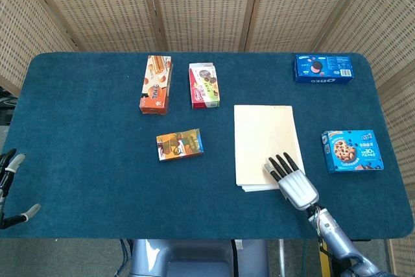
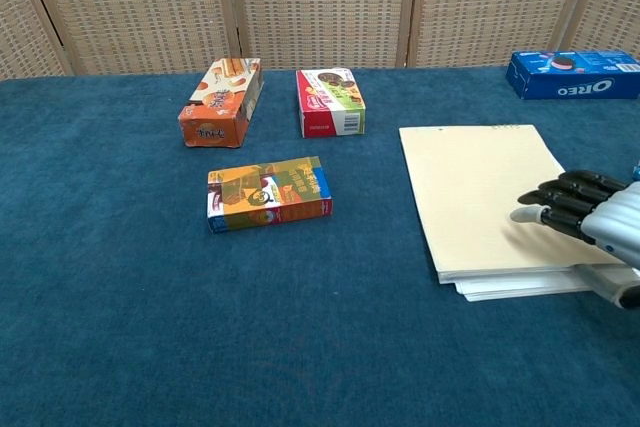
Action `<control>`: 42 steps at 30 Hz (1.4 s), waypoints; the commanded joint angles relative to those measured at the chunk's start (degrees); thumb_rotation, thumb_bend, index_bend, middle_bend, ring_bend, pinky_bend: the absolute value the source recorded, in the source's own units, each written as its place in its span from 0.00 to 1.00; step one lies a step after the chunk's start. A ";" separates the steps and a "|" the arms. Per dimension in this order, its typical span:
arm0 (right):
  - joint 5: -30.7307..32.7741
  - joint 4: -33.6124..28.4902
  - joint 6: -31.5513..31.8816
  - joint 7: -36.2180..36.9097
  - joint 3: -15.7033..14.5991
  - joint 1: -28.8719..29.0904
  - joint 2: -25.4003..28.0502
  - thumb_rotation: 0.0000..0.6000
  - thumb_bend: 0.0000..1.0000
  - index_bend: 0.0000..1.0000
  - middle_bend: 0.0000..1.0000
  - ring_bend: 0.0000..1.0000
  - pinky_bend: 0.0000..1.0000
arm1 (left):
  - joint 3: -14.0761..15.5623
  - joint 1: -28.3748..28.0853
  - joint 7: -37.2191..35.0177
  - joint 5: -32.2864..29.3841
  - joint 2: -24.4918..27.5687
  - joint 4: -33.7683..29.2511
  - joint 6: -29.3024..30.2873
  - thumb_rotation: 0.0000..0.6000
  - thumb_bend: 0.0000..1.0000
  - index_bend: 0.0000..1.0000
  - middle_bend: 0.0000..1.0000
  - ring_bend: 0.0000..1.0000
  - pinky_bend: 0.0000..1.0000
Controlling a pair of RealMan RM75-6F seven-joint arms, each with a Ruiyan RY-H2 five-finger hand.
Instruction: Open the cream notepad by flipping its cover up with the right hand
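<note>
Cream paper sits under my right hand (image 1: 290, 178), whose fingers lie spread and flat on the near right corner of the cream notepad (image 1: 264, 144), holding nothing. Its near edge looks fanned, sheets showing under the cover (image 2: 500, 282). I judge my flat press may just shove the pad farther toward the Oreo box (image 1: 323, 68) instead of lifting the cover.

Head view: right hand on cream notepad, blue table.
Right hand (image 1: 293, 183) rests fingers-forward on near right corner of cream notepad (image 1: 264, 141); pages fan slightly at near edge. Left hand (image 1: 11, 189) at far left table edge (image 1: 78, 212), holding nothing. Oreo box (image 1: 323, 68) far right; cookie box (image 1: 351, 150) beside notepad.
</note>
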 commanded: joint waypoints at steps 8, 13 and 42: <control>0.74 1.34 0.91 1.32 2.34 2.55 -2.66 1.00 0.62 0.12 0.02 0.00 0.00 | -0.06 -0.24 0.49 -0.34 -0.08 -0.15 -0.52 1.00 0.01 0.00 0.00 0.00 0.00; 1.04 2.22 2.17 0.40 4.91 4.53 -4.39 1.00 0.62 0.13 0.00 0.00 0.00 | -0.21 -0.41 0.66 -0.70 -0.10 -0.24 -0.79 1.00 0.01 0.00 0.00 0.00 0.00; 1.59 13.81 5.79 7.10 5.14 9.32 -8.24 1.00 0.87 0.64 0.60 0.49 0.41 | -0.41 -0.80 -0.09 -1.73 0.28 -0.41 -1.51 1.00 0.01 0.00 0.00 0.00 0.00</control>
